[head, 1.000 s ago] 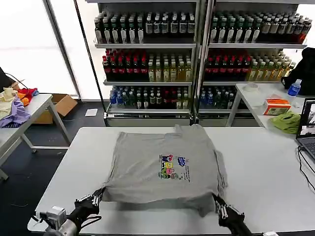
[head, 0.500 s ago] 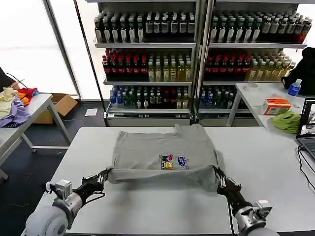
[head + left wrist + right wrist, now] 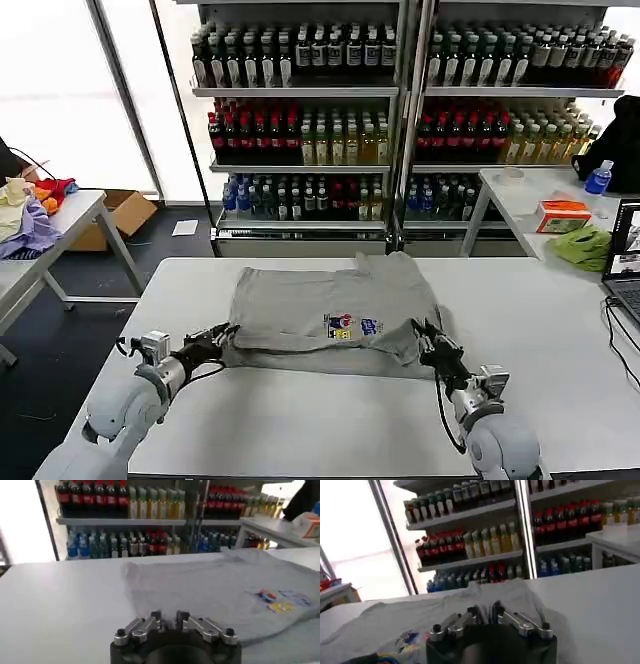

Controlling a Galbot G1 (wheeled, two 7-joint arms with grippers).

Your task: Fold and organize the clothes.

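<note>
Left gripper (image 3: pixel 222 336) and right gripper (image 3: pixel 427 339) open at grey shirt (image 3: pixel 335 310) hem corners, mid-frame, hem released and doubled over on white surface (image 3: pixel 300 420).

- A white work table (image 3: pixel 300 430) filled the foreground.
- Behind it stood metal shelves (image 3: pixel 400 130) packed with rows of bottled drinks.
- Bright daylight came through large windows (image 3: pixel 60 90) on the left.
- A side table (image 3: pixel 60 225) stood at left, a cardboard box (image 3: pixel 125 212) beside it on the dark floor (image 3: pixel 60 340).
- Another white table (image 3: pixel 520 200) stood at right.
</note>
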